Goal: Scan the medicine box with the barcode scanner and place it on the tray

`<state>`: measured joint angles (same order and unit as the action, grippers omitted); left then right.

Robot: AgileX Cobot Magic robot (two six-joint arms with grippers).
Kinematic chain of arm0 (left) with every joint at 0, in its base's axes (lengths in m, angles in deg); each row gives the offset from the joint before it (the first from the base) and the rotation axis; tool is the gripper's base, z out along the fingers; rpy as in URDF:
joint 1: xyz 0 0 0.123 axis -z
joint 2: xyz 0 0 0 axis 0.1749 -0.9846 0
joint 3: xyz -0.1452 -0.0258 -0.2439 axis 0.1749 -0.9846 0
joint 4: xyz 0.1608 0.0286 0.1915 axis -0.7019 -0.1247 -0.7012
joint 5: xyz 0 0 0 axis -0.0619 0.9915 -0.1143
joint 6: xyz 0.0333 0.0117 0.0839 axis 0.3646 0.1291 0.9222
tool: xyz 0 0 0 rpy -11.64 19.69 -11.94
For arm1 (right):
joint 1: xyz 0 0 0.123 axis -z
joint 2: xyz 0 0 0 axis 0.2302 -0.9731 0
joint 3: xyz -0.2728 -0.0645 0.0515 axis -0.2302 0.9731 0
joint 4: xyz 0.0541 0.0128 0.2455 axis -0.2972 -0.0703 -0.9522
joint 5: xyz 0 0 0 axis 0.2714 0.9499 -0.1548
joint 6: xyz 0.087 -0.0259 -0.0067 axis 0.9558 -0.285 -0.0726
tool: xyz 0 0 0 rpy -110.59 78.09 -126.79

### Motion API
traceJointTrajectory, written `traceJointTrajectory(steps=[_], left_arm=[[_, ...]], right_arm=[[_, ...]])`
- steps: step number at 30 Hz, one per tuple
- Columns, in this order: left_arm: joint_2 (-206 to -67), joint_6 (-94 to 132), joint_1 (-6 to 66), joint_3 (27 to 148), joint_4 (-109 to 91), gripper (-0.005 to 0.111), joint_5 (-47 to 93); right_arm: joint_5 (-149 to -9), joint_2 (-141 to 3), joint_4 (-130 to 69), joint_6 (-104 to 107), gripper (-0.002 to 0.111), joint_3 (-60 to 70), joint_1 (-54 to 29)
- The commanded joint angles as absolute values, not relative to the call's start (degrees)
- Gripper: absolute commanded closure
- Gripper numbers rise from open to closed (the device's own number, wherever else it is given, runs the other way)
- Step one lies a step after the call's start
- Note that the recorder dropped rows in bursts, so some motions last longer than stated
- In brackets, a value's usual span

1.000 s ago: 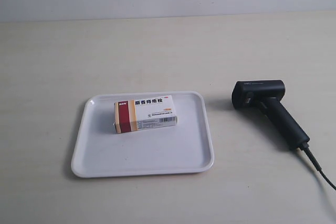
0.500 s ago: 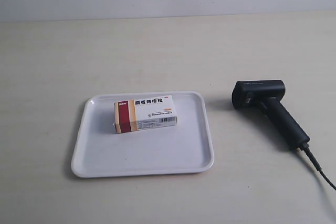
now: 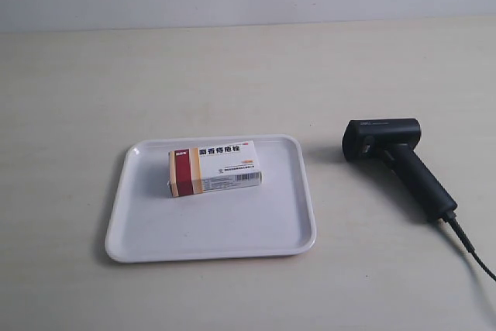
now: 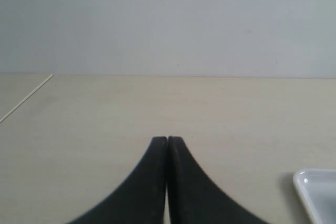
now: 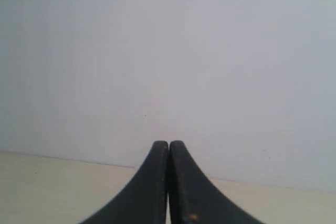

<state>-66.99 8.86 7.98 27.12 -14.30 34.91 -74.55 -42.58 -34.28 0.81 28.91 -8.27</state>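
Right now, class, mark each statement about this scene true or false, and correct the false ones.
1. The medicine box lies inside the tray. True.
2. The barcode scanner rests on the tray. False: it lies on the table beside it.
3. The left gripper is shut and empty. True.
4. The right gripper holds the scanner. False: it is shut on nothing.
5. A cable leaves the scanner's handle. True.

The large flat white plastic tray looks smooth and faintly glossy. On it lies the small white cardboard medicine box, printed and slightly sheened. Beside the tray, the matte black plastic barcode scanner rests on a pale, matt wood-grain tabletop.
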Motion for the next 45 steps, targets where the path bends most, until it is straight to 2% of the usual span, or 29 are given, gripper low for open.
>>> traceJointTrajectory(steps=[1, 8, 24, 32, 38, 45], left_arm=[[-66.6, 8.8, 7.8, 27.1, -14.0, 0.104, 34.9], [-66.6, 8.8, 7.8, 27.1, -14.0, 0.104, 34.9], [-66.6, 8.8, 7.8, 27.1, -14.0, 0.104, 34.9], [-66.6, 8.8, 7.8, 27.1, -14.0, 0.104, 34.9], [-66.6, 8.8, 7.8, 27.1, -14.0, 0.104, 34.9], [-66.6, 8.8, 7.8, 27.1, -14.0, 0.104, 34.9]], right_arm=[[-76.9, -42.2, -33.1, -0.2, 0.108, 28.9, -8.3], [-73.5, -42.1, -33.6, 3.6, 0.108, 30.3, -8.3], [-81.5, -23.6, -32.8, 11.9, 0.108, 61.1, -8.3], [-82.3, -12.7, -32.7, 11.2, 0.108, 69.8, -8.3], [-78.0, -6.4, -29.2, 11.4, 0.108, 69.8, -8.3], [-78.1, -5.4, -29.2, 11.4, 0.108, 69.8, -8.3]])
